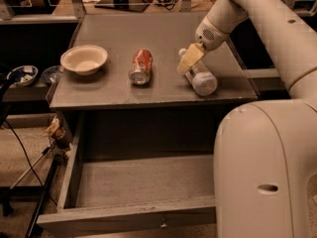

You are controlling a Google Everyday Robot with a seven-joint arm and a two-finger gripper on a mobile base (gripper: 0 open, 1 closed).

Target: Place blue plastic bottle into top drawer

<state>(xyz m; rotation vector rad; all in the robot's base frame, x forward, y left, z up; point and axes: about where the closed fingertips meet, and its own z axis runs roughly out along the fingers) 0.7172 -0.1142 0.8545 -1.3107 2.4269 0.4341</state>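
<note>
The blue plastic bottle (202, 79) lies on its side on the grey counter top (114, 90), right of centre, with its white cap end pointing away from me. My gripper (189, 59) is right over the bottle's cap end and touches or covers it. The top drawer (124, 216) stands pulled open below the counter, its inside bare, with the small metal knob (162, 225) on the front panel. My arm comes in from the upper right.
A red soda can (141, 66) lies on its side left of the bottle. A cream bowl (84, 58) stands at the counter's left. My large white base (267, 172) fills the lower right and overlaps the drawer's right end. Cables and small bowls lie at the left.
</note>
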